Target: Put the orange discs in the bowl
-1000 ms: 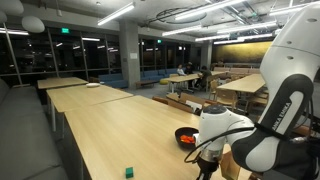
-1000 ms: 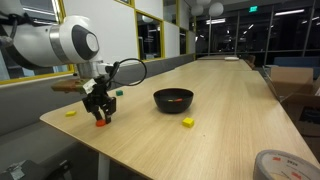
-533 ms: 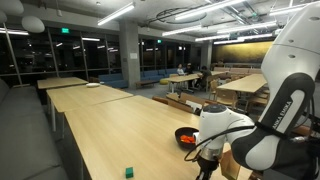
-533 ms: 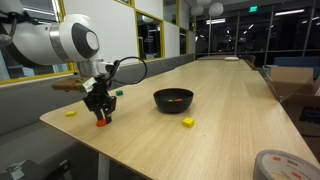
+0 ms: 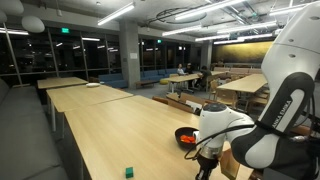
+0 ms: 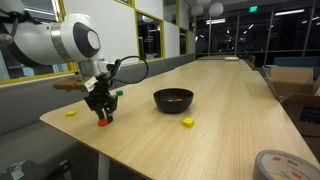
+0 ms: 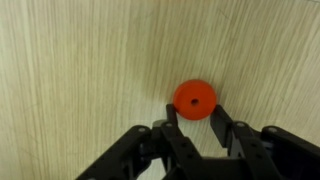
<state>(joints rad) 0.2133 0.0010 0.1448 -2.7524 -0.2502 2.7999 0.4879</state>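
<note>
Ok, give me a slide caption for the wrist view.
Wrist close-up: gripper shut on one orange disc on the wooden table.

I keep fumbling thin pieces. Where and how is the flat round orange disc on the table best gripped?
I would pinch the flat round orange disc by opposite rim edges, coming straight down: it lies flat on the wooden table, leaving only its thin edge graspable.

The arm (image 5: 228, 128) hides part of the bowl (image 5: 182, 132).

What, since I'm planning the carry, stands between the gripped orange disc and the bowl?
Nothing visible. The gripper holds the orange disc; bare table runs from it to the bowl.
</note>
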